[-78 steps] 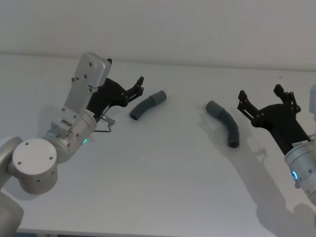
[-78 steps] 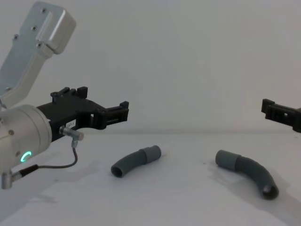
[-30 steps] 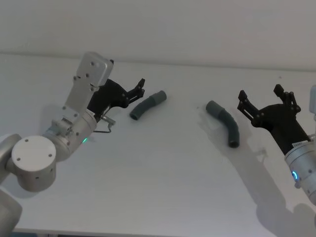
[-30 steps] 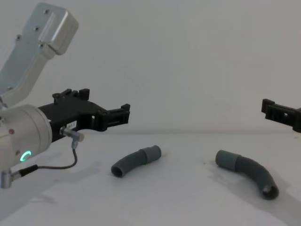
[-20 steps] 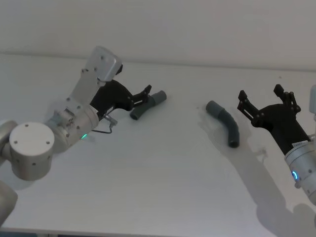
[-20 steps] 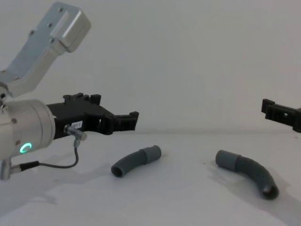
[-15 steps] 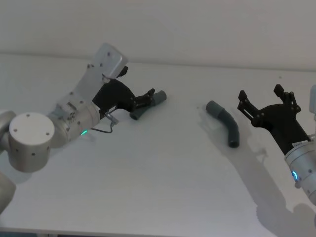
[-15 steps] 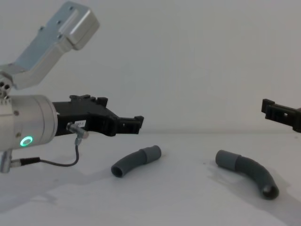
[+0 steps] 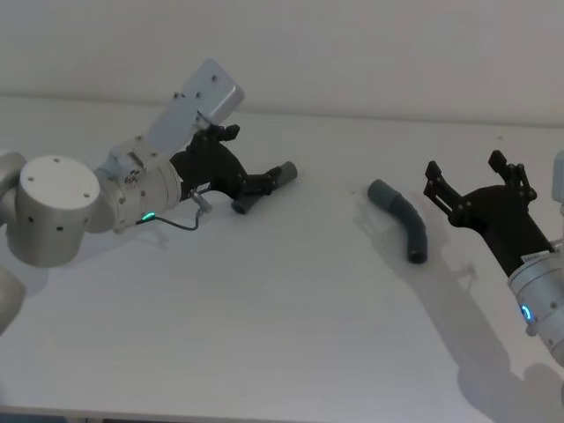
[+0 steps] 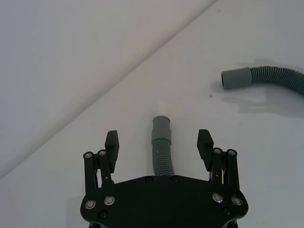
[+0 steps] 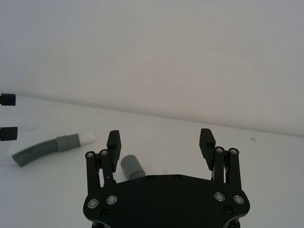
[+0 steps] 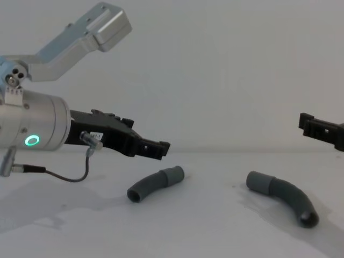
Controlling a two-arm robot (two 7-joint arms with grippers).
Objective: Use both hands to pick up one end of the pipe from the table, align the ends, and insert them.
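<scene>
Left tool [image 12: 157,148] hovers spread over left pipe piece [image 12: 153,184], pre-grasp.
Lined up behind the cuff [image 10: 160,129], likely to leave that end free; right tool [image 9: 467,174] released, near other piece [image 12: 282,196]; both pieces lie on bench [image 9: 282,317].

Two short, curved, dark grey corrugated hose pieces are laid flat and well apart on the plain matte white table [image 12: 204,236]. The left hose piece [image 12: 153,184] is set slightly farther back than the right hose piece [image 12: 282,194]. Their smooth lighter grey cuffs are turned inward.
</scene>
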